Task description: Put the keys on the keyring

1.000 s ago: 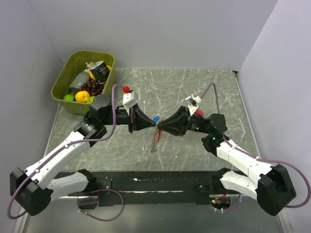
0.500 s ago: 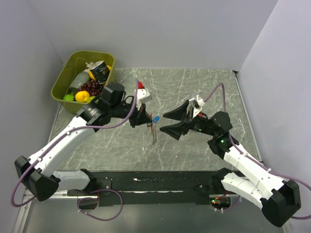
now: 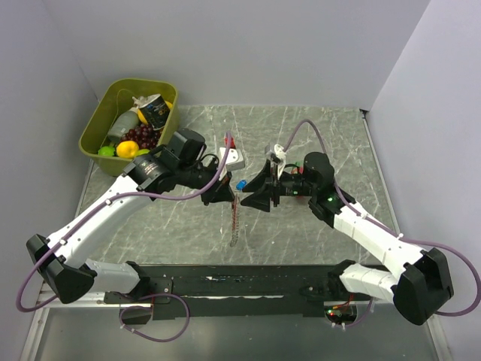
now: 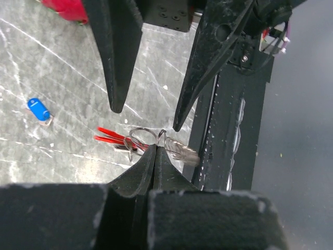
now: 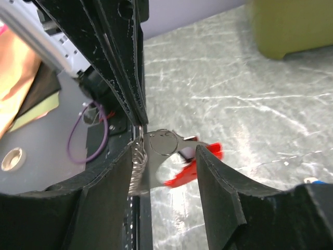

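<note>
My left gripper is shut on a silvery ring of the keyring and holds it above the table. Its red clip and metal chain dangle below the shut fingertips. My right gripper is open, and its fingertips point at the hanging keyring without touching it. A tiny blue-headed key lies on the table just behind the grippers; it also shows in the left wrist view and at the right wrist view's edge.
A green bin of toy fruit and a carton stands at the back left. A red object lies on the table beyond the right fingers. The dark base rail runs along the near edge.
My left gripper held the keyring roughly in place. My right gripper let go, opened, drew back, then swung in so its open fingers now stand just short of the hanging keyring.
</note>
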